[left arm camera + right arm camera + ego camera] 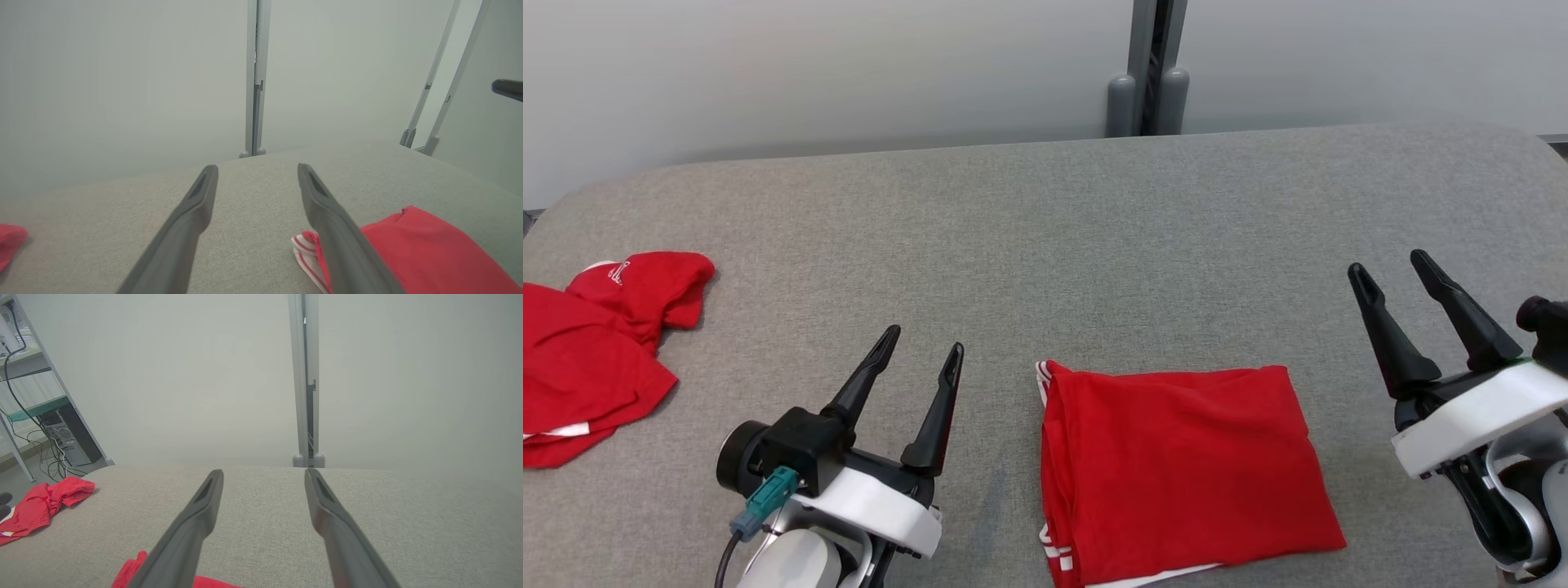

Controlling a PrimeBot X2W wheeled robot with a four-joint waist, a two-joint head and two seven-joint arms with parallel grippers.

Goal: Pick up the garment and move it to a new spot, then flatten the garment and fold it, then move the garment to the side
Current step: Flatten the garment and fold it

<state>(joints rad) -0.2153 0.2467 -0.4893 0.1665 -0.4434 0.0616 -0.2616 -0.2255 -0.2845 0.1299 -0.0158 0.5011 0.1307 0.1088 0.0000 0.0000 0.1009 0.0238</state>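
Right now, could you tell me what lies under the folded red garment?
The folded garment lies on the grey table. White-striped layers show at its left edge; anything beneath is covered.

garment (1184, 465) cropped below, red pile (580, 359) cropped left

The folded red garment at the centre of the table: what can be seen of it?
The folded red garment is a soft, jersey-looking cloth folded into a rough rectangle, lightly wrinkled, with stacked layers showing along its left edge. White striped trim peeks out at its far-left corner and near-left edge, and a white strip runs along its near edge. It lies flat on the grey fabric table, between the open left pincer and open right pincer; neither touches it.
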